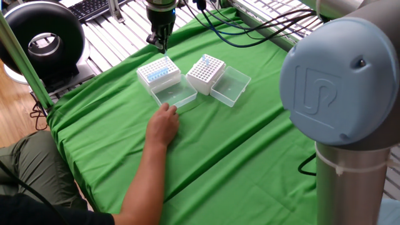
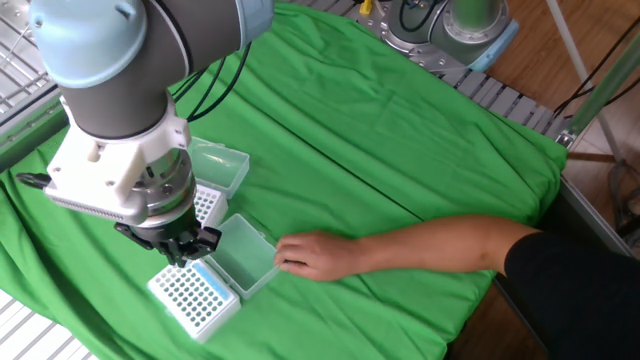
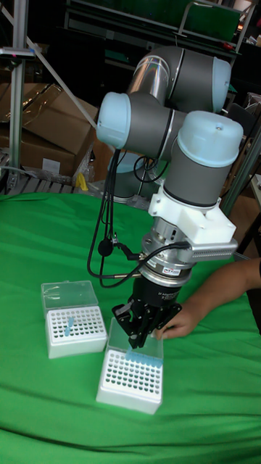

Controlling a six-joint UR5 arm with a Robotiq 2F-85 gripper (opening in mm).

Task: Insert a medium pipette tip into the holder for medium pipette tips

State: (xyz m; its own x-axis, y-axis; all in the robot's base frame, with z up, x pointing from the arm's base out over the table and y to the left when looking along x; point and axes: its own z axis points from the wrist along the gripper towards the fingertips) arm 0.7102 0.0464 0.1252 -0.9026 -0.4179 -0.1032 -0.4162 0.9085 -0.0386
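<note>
Holder for medium pipette tips (image 3: 130,380): white rack on the green cloth (image 1: 250,144), nearest the camera in the tall fixed view. Its clear lid (image 1: 175,95) lies open, flat on the cloth behind it.
Arm pose: I have the wrist pointing almost straight down, with the gripper (image 3: 138,341) hanging over the holder's back edge, next to the lid hinge.
Gripper state: the fingers are drawn close together. In the tall fixed view I can see a pale blue medium pipette tip (image 3: 134,353) pinched at their ends, pointing down and clear of the hole grid.
Person's hand (image 1: 164,124): resting on the cloth with its fingertips at the open lid's outer edge, near the gripper but not touching it.
Second rack (image 1: 206,69): just beside the holder, with its own lid (image 1: 231,85) open. Blue tips stand in its grid in the tall fixed view.
Open room: the holder's top is uncovered on the side away from the lid. The second rack hems in one flank and the hand the lid side, and the cloth beyond is open.
Edges: the holder sits well in from the table edge. The cloth hangs over the table edge on the person's side.
Hidden: from the other fixed view, the wrist covers the tip and part of the second rack. From one fixed view, the tip is too small for me to make out, and I cannot tell which hole it is over.
</note>
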